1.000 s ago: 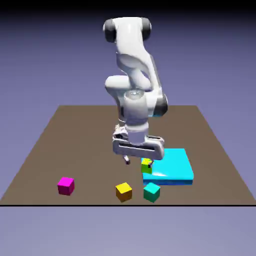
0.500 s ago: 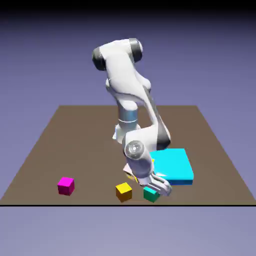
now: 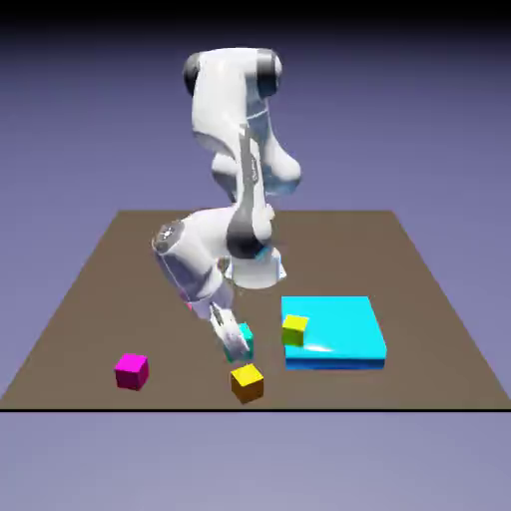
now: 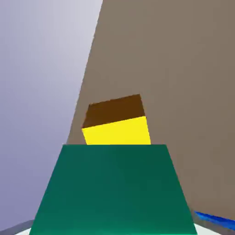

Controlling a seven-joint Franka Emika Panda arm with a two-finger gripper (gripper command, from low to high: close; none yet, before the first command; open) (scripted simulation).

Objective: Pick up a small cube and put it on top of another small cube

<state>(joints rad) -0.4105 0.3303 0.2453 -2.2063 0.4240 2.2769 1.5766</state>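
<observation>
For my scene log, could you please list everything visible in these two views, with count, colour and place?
small teal cube: 1, teal, held in the tool above the table, just above the yellow cube; fills the lower hand view.
yellow cube: 1, yellow-orange, near the table's front edge, middle.
magenta cube: 1, magenta, near the front edge, toward the exterior view's left.
yellow-green cube: 1, yellow-green, at the flat block's left edge in the exterior view.
flat block: 1, cyan, toward the exterior view's right.
table: 1, brown.
arm: 1, white, bent down from its base near the table's middle.
tool: 1, shut on the small teal cube.
</observation>
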